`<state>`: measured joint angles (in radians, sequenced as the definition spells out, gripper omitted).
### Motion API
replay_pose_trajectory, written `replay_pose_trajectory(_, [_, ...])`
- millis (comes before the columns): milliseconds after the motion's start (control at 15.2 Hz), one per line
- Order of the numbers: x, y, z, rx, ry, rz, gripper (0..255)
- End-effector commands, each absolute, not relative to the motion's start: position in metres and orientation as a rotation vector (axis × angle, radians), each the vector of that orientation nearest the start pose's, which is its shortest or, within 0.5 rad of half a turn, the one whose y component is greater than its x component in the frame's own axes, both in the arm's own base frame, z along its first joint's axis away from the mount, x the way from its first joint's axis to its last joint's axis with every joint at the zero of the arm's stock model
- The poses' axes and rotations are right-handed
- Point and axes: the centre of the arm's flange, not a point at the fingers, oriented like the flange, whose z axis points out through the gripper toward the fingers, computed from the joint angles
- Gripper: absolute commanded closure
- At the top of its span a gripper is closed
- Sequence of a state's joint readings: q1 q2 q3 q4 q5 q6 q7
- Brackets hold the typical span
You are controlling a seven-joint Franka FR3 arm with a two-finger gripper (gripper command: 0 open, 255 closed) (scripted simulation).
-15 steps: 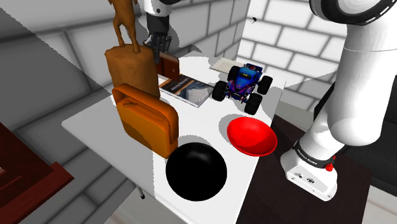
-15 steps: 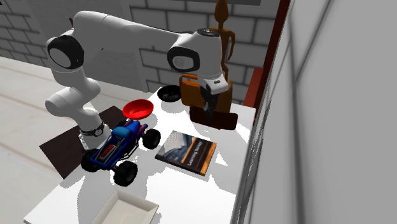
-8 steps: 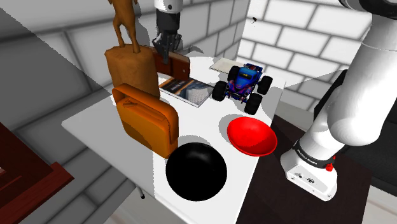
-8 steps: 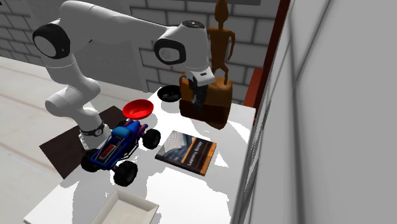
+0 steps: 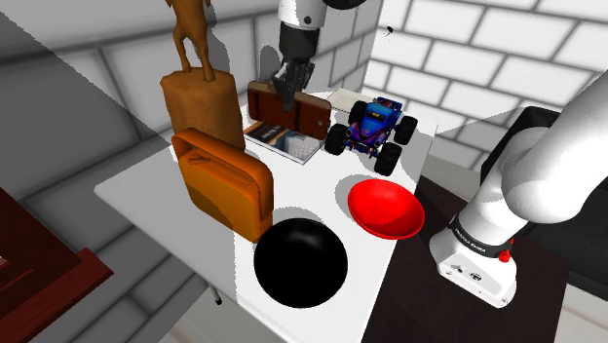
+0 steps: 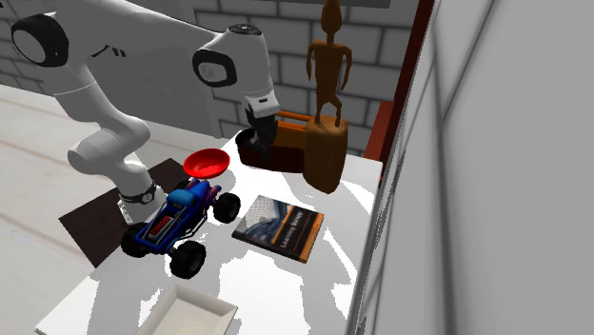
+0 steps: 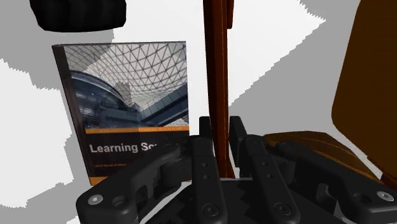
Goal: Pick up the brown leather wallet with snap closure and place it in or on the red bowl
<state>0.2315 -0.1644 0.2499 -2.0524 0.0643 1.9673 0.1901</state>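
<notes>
- Wallet (image 5: 287, 109): a flat brown piece, carried upright and clear of the white surface (image 5: 322, 185). It is placed well apart from the red bowl (image 5: 386, 208), beyond it toward the shoulder view's upper left, over a book (image 5: 297, 144).
- Jaws: closed on the wallet. In the wrist view the black fingers (image 7: 202, 165) are seen clasping the wallet's thin edge (image 7: 216, 63), with the book's cover (image 7: 127, 102) lying below.
- Red bowl: seen empty, resting on the surface at the edge nearest the stand (image 5: 477, 263).
- Toy truck (image 5: 371, 127): parked just beyond the red bowl, near the line between bowl and wallet.
- Black bowl (image 5: 300, 261): set beside the red bowl, toward the shoulder view's lower left.
- Orange case (image 5: 222, 183) and wooden figure (image 5: 200, 97): stood farther from the red bowl, toward the shoulder view's left.
- Progress: the pick-up is judged complete, since the wallet is gripped and raised. The carry across to the red bowl, past or above the toy truck, and the release into it are left to be done.
</notes>
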Motion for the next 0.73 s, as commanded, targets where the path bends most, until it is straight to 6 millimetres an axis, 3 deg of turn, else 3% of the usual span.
replay_pose_trajectory(0, [0.428,0.244,0.518,-3.069,-0.411,-0.101,255])
replay_pose_trajectory(660, [0.298,0.218,0.523,-3.069,-0.411,-0.101,255])
